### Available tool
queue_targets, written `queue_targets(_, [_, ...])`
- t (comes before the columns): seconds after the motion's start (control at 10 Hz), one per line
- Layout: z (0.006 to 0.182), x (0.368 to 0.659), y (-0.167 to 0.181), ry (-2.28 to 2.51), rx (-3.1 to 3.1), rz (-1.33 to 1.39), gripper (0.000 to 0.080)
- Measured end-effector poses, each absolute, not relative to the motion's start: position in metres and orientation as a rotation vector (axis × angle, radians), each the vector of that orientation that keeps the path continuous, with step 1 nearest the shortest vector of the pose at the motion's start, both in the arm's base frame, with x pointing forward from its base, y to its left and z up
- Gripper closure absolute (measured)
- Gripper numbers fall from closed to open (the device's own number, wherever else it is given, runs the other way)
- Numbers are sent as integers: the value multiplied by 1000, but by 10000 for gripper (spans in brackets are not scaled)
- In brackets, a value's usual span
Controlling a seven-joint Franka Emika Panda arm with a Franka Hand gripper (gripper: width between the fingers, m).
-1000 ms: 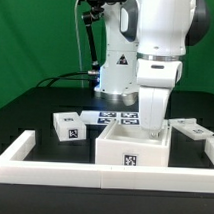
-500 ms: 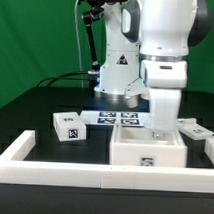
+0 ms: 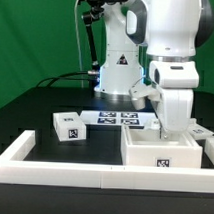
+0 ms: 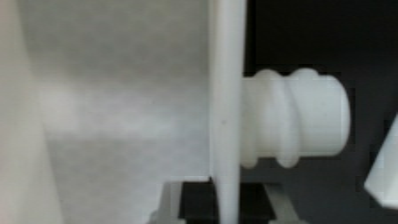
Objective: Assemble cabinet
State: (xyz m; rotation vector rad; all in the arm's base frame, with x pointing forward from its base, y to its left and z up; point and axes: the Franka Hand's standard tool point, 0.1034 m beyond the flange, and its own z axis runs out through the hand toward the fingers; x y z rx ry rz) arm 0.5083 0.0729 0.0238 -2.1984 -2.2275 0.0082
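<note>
The cabinet's large white box body (image 3: pixel 161 153) stands at the front, toward the exterior view's right, with a tag on its front face. My gripper (image 3: pixel 173 125) comes down from above and is shut on the body's far wall. In the wrist view the thin white wall (image 4: pixel 226 110) runs between my gripper (image 4: pixel 226 197), with one dark finger on each side. A white ribbed round peg (image 4: pixel 304 115) shows beside that wall. A small white tagged block (image 3: pixel 67 127) lies at the exterior view's left. Another white panel (image 3: pixel 200 131) lies behind the body at the right.
The marker board (image 3: pixel 120 119) lies flat before the arm's base (image 3: pixel 118 80). A long low white rim bar (image 3: pixel 83 173) runs along the front, with a side piece (image 3: pixel 17 151) at the exterior view's left and another at the right edge.
My gripper has carried the box body to the exterior view's right, from front centre to front right. The small block and the marker board have not moved.
</note>
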Motion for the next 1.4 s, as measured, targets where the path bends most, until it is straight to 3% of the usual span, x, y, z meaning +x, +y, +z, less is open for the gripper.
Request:
queue_targets(0.5, [25, 502, 116, -2169, -2249, 1, 764])
queue_targets(1.4, [24, 521, 115, -2147, -2268, 28, 764])
